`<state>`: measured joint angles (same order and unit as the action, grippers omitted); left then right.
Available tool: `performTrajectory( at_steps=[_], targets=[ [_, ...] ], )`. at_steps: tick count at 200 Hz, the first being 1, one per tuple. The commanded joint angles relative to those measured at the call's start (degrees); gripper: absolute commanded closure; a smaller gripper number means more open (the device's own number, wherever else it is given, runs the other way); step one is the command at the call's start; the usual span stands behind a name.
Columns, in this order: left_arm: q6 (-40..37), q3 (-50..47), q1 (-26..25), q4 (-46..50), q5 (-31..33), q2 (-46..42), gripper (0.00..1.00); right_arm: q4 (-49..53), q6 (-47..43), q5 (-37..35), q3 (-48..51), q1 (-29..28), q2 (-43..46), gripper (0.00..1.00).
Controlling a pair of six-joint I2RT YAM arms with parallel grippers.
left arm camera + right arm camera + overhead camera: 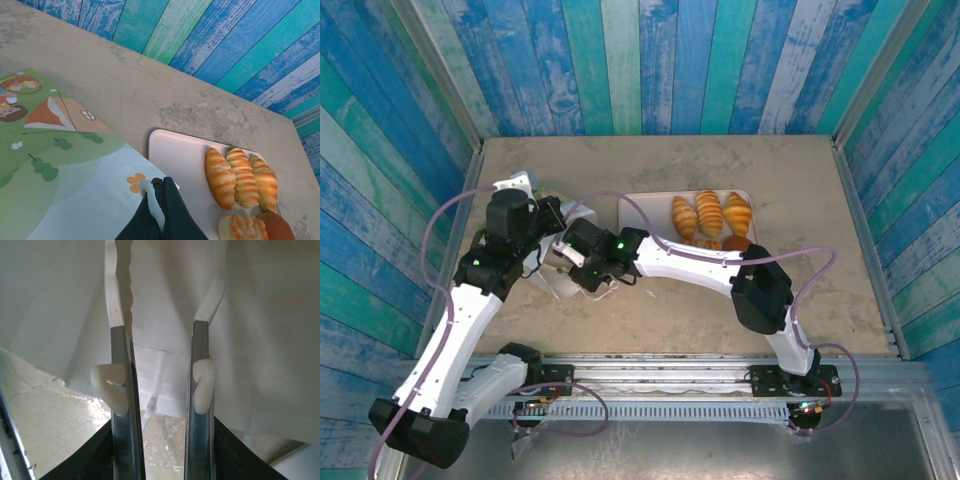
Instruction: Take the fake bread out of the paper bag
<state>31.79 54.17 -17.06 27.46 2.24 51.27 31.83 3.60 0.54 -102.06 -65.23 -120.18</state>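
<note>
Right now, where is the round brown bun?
In the top view the round brown bun sits at the near right corner of the pale tray, beside an oval roll and just in front of the croissants.

Fake bread point(243, 177) on tray point(176, 156) beside paper bag point(75, 172)

Overhead, my left arm point(495, 270) and right arm point(670, 260) cover most of the paper bag point(582, 212) at centre left. In the left wrist view, the bottom edge crops the round brown bun point(276, 227) at lower right.
</note>
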Motion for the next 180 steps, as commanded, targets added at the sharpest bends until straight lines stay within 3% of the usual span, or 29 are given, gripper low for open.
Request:
performTrajectory(
  at_steps=[1,49,98,128,149,180],
  targets=[
    [-0.6,1.6,0.3,-1.9,-0.6,-0.4,1.00,-1.0,-2.0,-2.7,-2.5,-0.3,-1.8,0.56],
    [-0.2,1.6,0.3,-2.4,0.0,-0.1,1.00,-4.1,2.1,-2.5,-1.7,-0.2,-2.8,0.57],
    [0.6,1.4,0.3,-3.4,0.2,0.1,1.00,-10.6,15.5,14.5,2.0,3.1,-2.5,0.58],
    [0.8,1.2,0.3,-3.7,-0.2,0.2,1.00,-15.6,22.2,21.1,6.0,4.5,-1.8,0.58],
    [0.8,1.2,0.3,-3.6,-0.7,0.5,1.00,-16.1,24.9,23.4,5.6,5.1,-2.6,0.58],
    [0.7,1.3,0.2,-3.7,-1.5,0.9,1.00,-15.0,22.1,23.0,4.2,5.1,-3.8,0.57]
  ],
)
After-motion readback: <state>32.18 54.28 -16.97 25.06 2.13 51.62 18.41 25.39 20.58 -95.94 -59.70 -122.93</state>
